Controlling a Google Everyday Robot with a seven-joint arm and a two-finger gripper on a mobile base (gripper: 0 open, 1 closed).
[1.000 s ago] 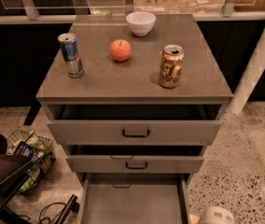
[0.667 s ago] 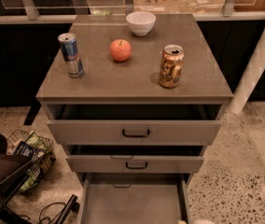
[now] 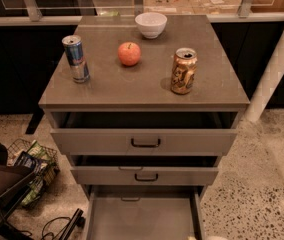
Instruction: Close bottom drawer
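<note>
The bottom drawer (image 3: 142,219) stands pulled far out at 6 o'clock, its plain grey inside open to view and its front cut off by the lower edge. Above it the middle drawer (image 3: 102,176) is out a little, and the top drawer (image 3: 97,141) a little more, a dark gap showing behind each front. On the cabinet (image 3: 132,91) top a white bowl (image 3: 150,24) sits at 12 o'clock, an apple (image 3: 129,53) just below it, a blue can (image 3: 76,59) upright at 9 o'clock and a gold can (image 3: 184,71) upright at 3 o'clock, all apart from one another. On the speckled floor a wire basket (image 3: 32,169) of packets lies at 8 o'clock. Of the gripper (image 3: 216,238) only a pale sliver shows, at 5 o'clock on the lower edge, just right of the bottom drawer; whether it is released or clenched I cannot tell.
</note>
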